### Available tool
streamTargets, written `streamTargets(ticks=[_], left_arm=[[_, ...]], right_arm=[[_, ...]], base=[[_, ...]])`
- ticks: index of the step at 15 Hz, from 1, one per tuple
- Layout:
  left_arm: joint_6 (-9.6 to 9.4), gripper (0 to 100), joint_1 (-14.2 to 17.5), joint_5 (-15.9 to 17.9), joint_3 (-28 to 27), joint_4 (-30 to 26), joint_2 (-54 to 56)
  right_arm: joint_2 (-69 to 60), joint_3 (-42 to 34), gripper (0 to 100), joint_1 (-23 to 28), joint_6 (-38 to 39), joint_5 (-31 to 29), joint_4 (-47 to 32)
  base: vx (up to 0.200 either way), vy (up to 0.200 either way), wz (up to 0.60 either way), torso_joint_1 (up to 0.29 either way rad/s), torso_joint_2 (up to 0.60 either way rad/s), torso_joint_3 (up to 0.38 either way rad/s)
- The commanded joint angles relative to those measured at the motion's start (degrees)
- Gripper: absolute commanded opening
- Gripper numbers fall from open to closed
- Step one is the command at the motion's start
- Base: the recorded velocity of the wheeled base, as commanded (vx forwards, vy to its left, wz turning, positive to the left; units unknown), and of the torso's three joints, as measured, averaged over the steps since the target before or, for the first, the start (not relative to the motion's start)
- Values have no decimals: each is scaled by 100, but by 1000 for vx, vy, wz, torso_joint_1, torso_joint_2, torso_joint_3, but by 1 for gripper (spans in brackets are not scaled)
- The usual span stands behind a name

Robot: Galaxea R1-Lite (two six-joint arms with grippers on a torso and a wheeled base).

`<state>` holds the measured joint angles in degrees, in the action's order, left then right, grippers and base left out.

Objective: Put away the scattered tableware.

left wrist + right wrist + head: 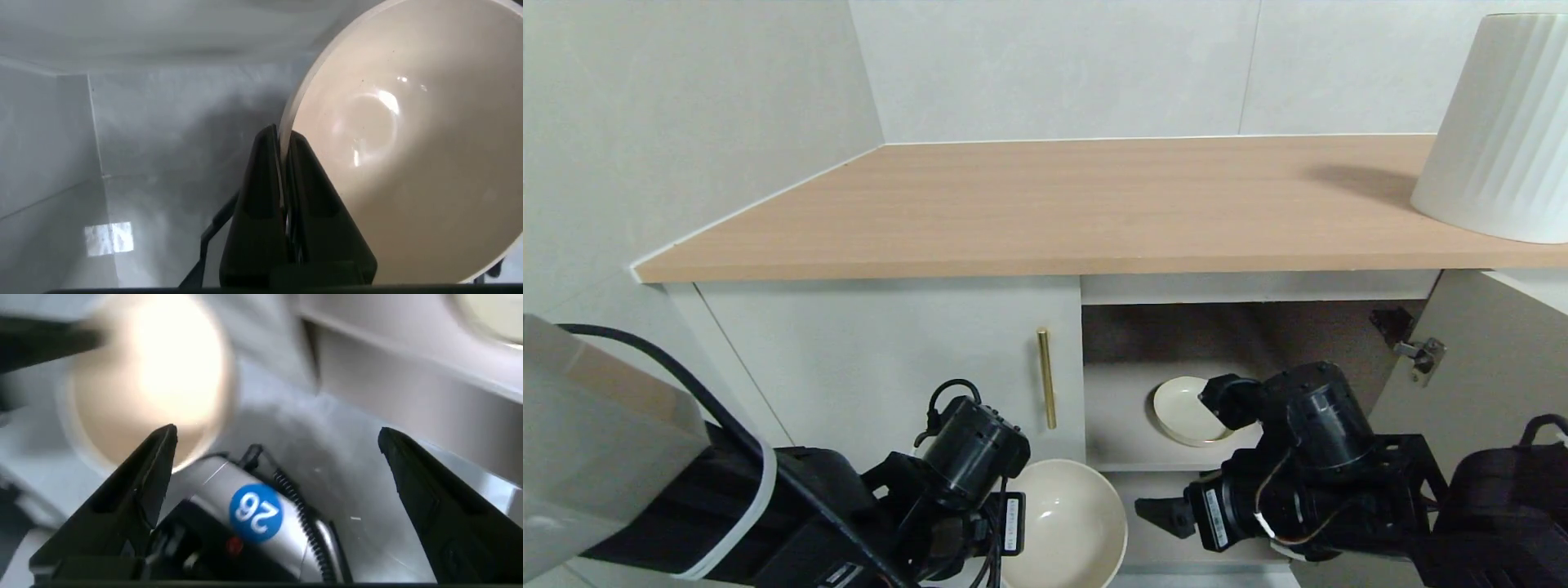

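A cream bowl hangs low in front of the cabinet, level with the lower shelf. My left gripper is shut on the bowl's rim, one finger inside and one outside. A small cream plate lies on the upper shelf inside the open right half of the cabinet. My right gripper is open and holds nothing. It sits just right of the bowl, in front of the shelves and below the plate.
The left cabinet door is closed, with a gold handle. The right door stands swung open beside my right arm. A white ribbed lampshade stands on the wooden counter at the far right.
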<state>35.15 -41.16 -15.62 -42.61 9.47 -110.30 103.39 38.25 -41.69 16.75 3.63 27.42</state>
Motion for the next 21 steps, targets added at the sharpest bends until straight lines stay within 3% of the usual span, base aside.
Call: streamTargets(ticks=[1,6,10,17,18,21], left_arm=[[1,0,-68,-3,-2,11,-88],[1,0,-147,-3,7,2,79],[-25,0,-332,-3,68,-7,299],[-34,0,-358,-3,86,-7,263],[-34,0,-367,-3,86,-7,263],[-34,0,-376,-3,86,-7,255]], right_arm=[[-117,-108,100,-225,-67,-3,9],[401,-55,100,-445,-84,-179,53],[1008,165,100,-445,-67,-943,238],[1105,209,100,-436,-58,-1040,396],[1113,209,0,-436,-58,-1049,396],[1105,209,0,-436,-49,-1049,405]], base=[[0,0,0,0,0,0],[0,0,0,0,0,0],[0,0,0,0,0,0],[0,0,0,0,0,0],[0,0,0,0,0,0],[0,0,0,0,0,0]])
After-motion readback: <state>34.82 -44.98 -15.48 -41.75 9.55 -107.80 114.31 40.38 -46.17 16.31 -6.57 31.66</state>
